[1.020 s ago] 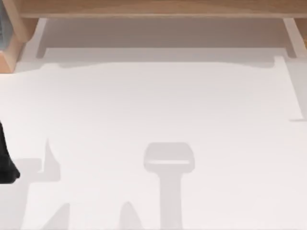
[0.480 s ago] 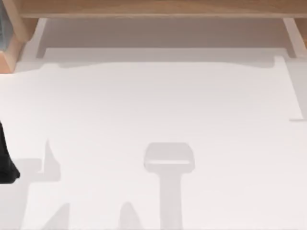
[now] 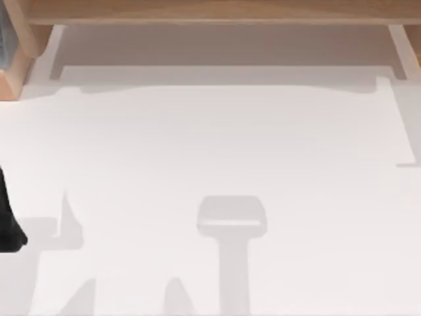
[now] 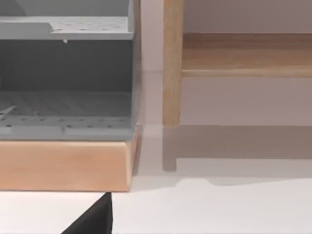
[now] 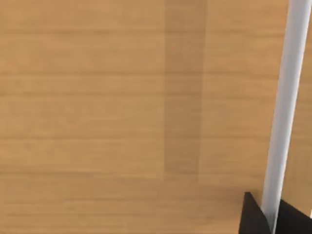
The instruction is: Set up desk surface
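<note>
The desk surface (image 3: 217,145) is a plain white tabletop with only soft grey shadows on it. My left gripper (image 3: 9,220) is a black shape at the table's left edge, about halfway down. In the left wrist view a black part of it (image 4: 92,222) shows low over the white top, near a wooden block. In the right wrist view, dark parts of my right gripper (image 5: 273,217) sit close to a light wooden panel (image 5: 122,97), with a white bar (image 5: 285,107) running past them.
A light-brown wooden frame (image 3: 210,12) borders the far side, with a post (image 4: 171,63) and a shelf (image 4: 243,53) under it. At the far left a grey perforated tray unit (image 4: 63,73) stands on a wooden block (image 4: 63,165).
</note>
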Action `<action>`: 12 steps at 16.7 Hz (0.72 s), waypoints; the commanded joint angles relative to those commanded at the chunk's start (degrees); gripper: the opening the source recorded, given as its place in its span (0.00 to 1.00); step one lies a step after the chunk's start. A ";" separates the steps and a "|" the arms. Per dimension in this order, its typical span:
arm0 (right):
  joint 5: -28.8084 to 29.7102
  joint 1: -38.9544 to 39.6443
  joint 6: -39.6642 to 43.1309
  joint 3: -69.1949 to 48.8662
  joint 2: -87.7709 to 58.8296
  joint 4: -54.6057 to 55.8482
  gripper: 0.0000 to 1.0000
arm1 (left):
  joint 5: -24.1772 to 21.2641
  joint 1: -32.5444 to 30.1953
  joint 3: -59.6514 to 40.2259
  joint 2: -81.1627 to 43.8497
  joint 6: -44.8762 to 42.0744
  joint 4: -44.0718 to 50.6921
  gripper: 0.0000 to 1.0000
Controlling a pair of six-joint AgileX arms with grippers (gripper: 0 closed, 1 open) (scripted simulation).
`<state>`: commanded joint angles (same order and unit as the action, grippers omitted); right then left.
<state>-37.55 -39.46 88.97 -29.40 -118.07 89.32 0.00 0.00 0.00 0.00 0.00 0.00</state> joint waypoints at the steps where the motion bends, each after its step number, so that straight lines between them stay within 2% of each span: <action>1: 0.00 0.00 0.00 0.00 0.00 0.00 0.00 | 0.00 0.00 0.00 0.00 0.00 0.00 1.00; 7: 0.44 0.45 -0.13 -0.82 -0.49 -0.73 0.00 | 0.00 0.00 0.00 0.00 0.00 0.00 1.00; 12: 4.76 4.68 -0.16 -8.87 -3.48 -5.80 0.00 | 0.00 0.00 0.00 0.00 0.00 0.00 1.00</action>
<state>-32.79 -34.79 88.81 -38.27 -121.55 83.52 0.00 0.00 0.00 0.00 0.00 0.00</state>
